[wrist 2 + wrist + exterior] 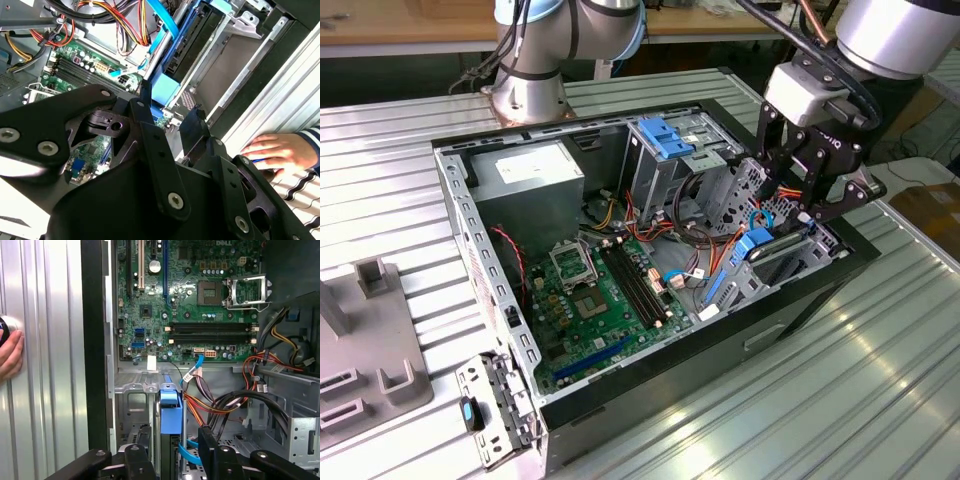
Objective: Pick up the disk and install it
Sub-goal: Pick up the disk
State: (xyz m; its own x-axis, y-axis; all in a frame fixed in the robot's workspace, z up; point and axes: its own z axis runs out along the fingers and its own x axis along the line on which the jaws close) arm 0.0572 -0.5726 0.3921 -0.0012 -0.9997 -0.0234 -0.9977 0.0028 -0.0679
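The open computer case (470, 225) lies on a ribbed silver metal table (880, 400), with a wooden bench (400, 20) behind it. The gripper (790, 200) hangs over the drive cage, jaws spread apart on either side of the disk (758, 243), which stands on edge in its bay, blue rail uppermost. A person's hand (277, 150) rests on the table beside the case.

Green motherboard (200, 305), blue-railed disk (170, 412), and a navy-and-white striped sleeve (311, 139).
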